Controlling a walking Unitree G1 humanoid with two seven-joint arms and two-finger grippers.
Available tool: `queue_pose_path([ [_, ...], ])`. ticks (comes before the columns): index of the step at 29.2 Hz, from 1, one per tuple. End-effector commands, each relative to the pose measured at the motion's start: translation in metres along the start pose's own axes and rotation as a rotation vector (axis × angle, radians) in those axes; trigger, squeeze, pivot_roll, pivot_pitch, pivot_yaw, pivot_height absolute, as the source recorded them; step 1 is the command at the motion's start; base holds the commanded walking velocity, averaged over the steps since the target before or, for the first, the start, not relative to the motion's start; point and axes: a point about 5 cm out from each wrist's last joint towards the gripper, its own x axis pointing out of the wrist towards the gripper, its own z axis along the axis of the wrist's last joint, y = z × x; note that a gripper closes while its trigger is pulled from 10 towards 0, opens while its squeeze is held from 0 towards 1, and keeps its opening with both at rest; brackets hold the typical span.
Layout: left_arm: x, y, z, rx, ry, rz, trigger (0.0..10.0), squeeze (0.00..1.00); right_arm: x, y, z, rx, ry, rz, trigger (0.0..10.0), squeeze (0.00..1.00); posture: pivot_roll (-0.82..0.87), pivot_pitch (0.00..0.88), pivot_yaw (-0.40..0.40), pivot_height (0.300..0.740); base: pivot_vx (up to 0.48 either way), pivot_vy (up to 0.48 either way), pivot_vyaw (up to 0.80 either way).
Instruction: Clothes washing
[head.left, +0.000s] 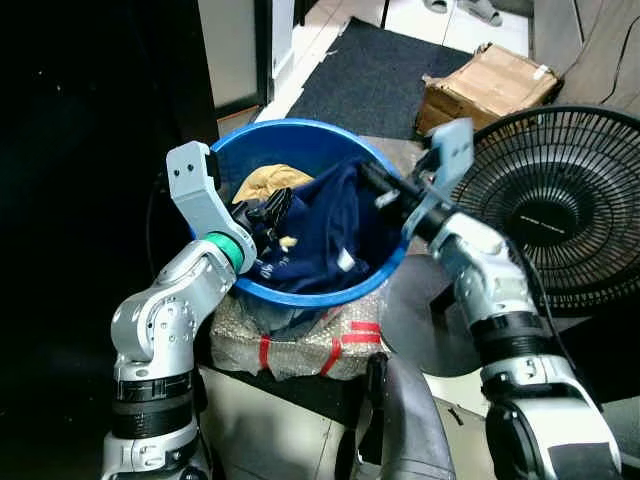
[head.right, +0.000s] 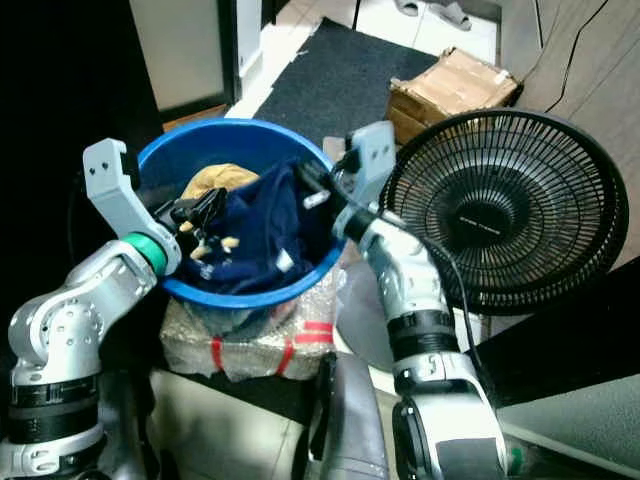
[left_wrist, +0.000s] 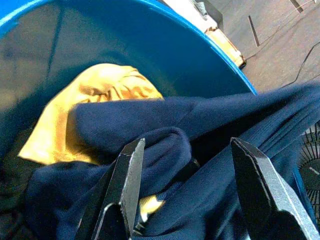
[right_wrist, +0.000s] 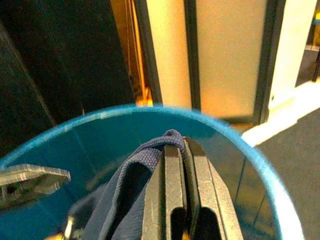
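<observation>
Right wrist view: right gripper (right_wrist: 183, 150) clenched on navy cotton garment (head.left: 320, 235); left gripper (left_wrist: 187, 172) released. Thin fold could slip, dropping into round blue plastic tub (head.left: 300, 132).

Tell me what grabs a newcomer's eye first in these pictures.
First the blue tub at centre, on a bubble-wrapped bundle, holding a navy garment over a yellow cloth. Both silver arms reach into it: the right tool is shut on a fold of the navy garment near the rim, the left tool hangs open over the pile. A black fan stands to the tub's right.
</observation>
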Motion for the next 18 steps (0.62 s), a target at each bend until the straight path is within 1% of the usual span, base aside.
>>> queue_pose_path([
  [1,0.002,0.0,-0.006,-0.004,0.024,0.005,10.0,0.0,-0.001,-0.001,0.004,0.019,-0.023,-0.006,0.0,0.0,0.08,0.158,-0.059,0.371,0.0,0.0,0.0],
  [2,0.002,0.0,-0.006,-0.004,0.024,0.005,10.0,0.0,-0.001,-0.001,0.004,0.019,-0.023,-0.006,0.0,0.0,0.08,0.158,-0.059,0.371,0.0,0.0,0.0],
  [3,0.001,0.001,-0.006,-0.004,0.023,0.005,10.0,0.0,0.002,0.001,0.01,0.022,-0.044,-0.003,4.4,0.0,0.08,0.157,-0.06,0.371,0.0,0.0,0.0],
  [4,0.001,0.001,-0.006,-0.004,0.023,0.005,10.0,0.0,0.002,0.001,0.01,0.022,-0.044,-0.003,4.4,0.0,0.08,0.157,-0.06,0.371,0.0,0.0,0.0],
  [5,0.001,0.001,-0.006,-0.005,0.022,0.007,10.0,0.0,0.005,0.004,0.017,0.026,-0.067,0.003,10.0,0.0,0.08,0.156,-0.06,0.371,0.0,0.0,0.0],
  [6,0.001,0.001,-0.006,-0.005,0.022,0.007,10.0,0.0,0.005,0.004,0.017,0.026,-0.067,0.003,10.0,0.0,0.08,0.156,-0.06,0.371,0.0,0.0,0.0],
  [8,0.0,0.002,-0.006,-0.004,0.021,0.011,10.0,0.0,0.011,0.009,0.034,0.023,-0.121,0.001,10.0,0.0,0.09,0.156,-0.06,0.371,0.0,0.0,0.0],
  [10,0.0,0.002,-0.005,-0.004,0.021,0.011,10.0,0.0,0.016,0.01,0.05,0.012,-0.178,-0.015,10.0,0.0,0.08,0.155,-0.059,0.371,0.0,0.0,0.0],
  [11,0.0,0.002,-0.005,-0.003,0.021,0.011,10.0,0.0,0.019,0.01,0.068,-0.021,-0.246,-0.045,10.0,0.0,0.08,0.156,-0.059,0.371,0.0,0.0,0.0],
  [12,0.0,0.002,-0.005,-0.003,0.021,0.011,10.0,0.0,0.019,0.01,0.068,-0.021,-0.246,-0.045,10.0,0.0,0.08,0.156,-0.059,0.371,0.0,0.0,0.0],
  [13,0.001,0.002,-0.006,-0.002,0.021,0.009,10.0,0.0,0.021,0.012,0.098,-0.057,-0.359,-0.085,10.0,0.0,0.08,0.155,-0.059,0.371,0.0,0.0,0.0],
  [14,0.001,0.002,-0.006,-0.002,0.021,0.009,10.0,0.0,0.021,0.012,0.098,-0.057,-0.359,-0.085,10.0,0.0,0.08,0.155,-0.059,0.371,0.0,0.0,0.0],
  [15,0.0,0.001,-0.005,0.003,0.017,0.01,10.0,0.0,0.019,0.016,0.116,-0.128,-0.42,-0.108,10.0,0.0,0.08,0.153,-0.057,0.371,0.0,0.0,0.0],
  [16,-0.001,0.001,-0.004,0.018,0.011,0.01,10.0,0.0,0.016,0.019,0.128,-0.213,-0.451,-0.117,10.0,0.0,0.08,0.15,-0.055,0.371,0.0,0.0,0.0],
  [17,-0.001,0.001,-0.004,0.018,0.011,0.01,10.0,0.0,0.016,0.019,0.128,-0.213,-0.451,-0.117,10.0,0.0,0.08,0.15,-0.055,0.371,0.0,0.0,0.0],
  [18,-0.003,0.0,-0.003,0.032,0.007,0.009,10.0,0.0,0.014,0.022,0.132,-0.269,-0.456,-0.122,10.0,0.0,0.07,0.15,-0.054,0.371,0.0,0.0,0.0],
])
